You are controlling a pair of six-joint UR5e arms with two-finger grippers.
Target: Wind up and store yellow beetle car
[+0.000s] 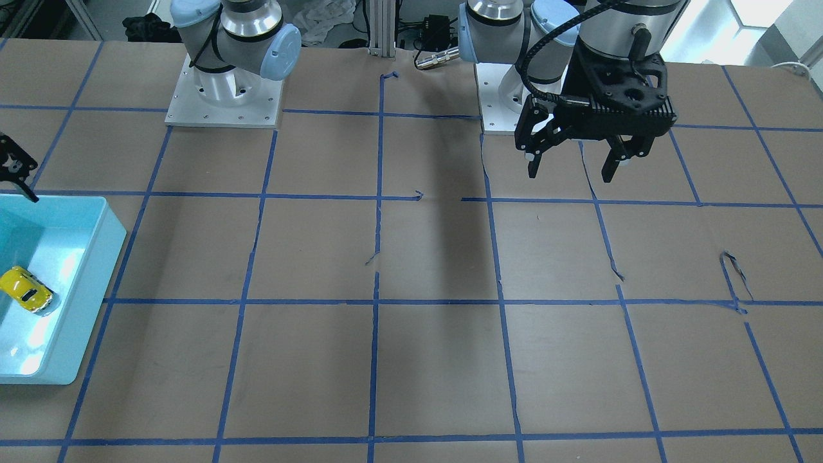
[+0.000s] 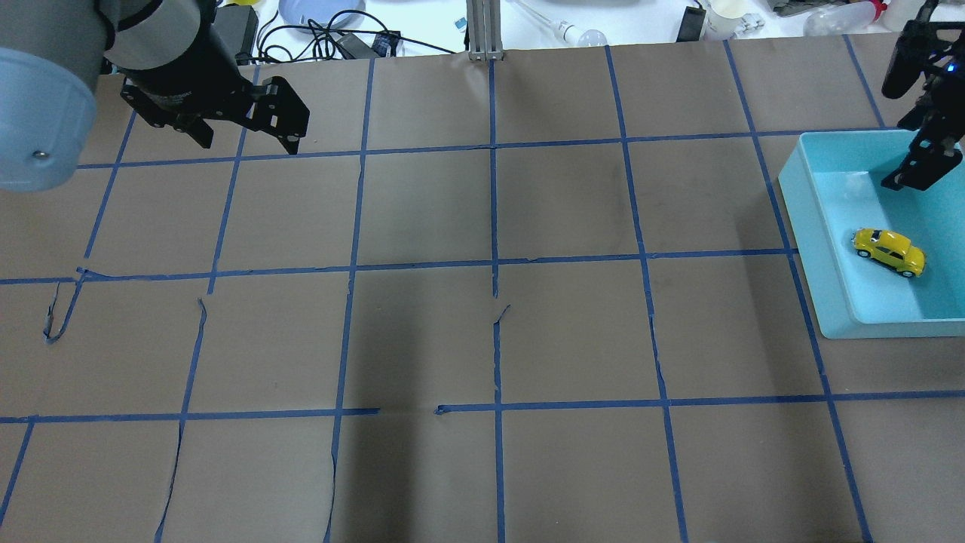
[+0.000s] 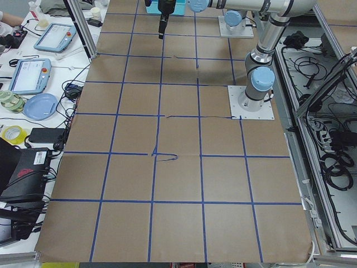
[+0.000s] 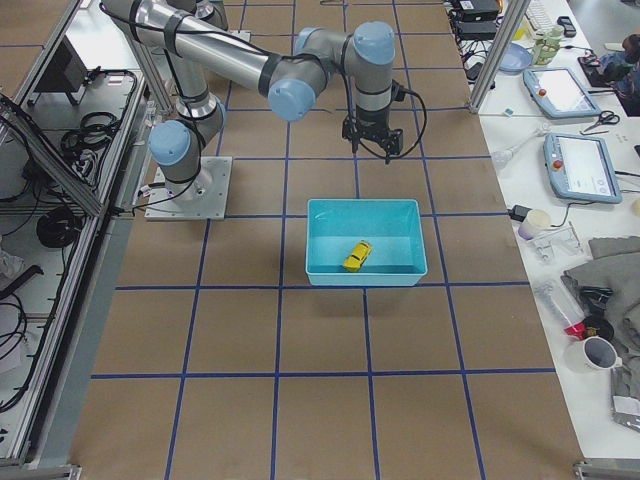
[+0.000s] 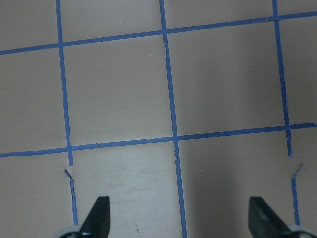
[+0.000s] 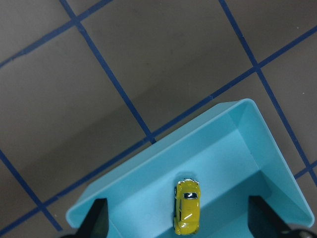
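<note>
The yellow beetle car (image 2: 889, 251) lies on its wheels inside a light blue bin (image 2: 818, 249) at the table's right end. It also shows in the front view (image 1: 26, 289), the right side view (image 4: 357, 255) and the right wrist view (image 6: 187, 207). My right gripper (image 6: 178, 217) is open and empty. It hangs above the bin's far part (image 2: 916, 170), clear of the car. My left gripper (image 1: 570, 173) is open and empty, held high over bare table on the left side (image 2: 249, 143). The left wrist view shows its fingertips (image 5: 99, 210) spread over taped paper.
Brown paper with a blue tape grid covers the table (image 2: 490, 339). The bin (image 4: 362, 204) sits in front of the right arm's reach. Cables, a blue plate (image 2: 320, 9) and bottles lie beyond the far edge. Tablets and tape rolls (image 3: 14, 134) are on the side bench.
</note>
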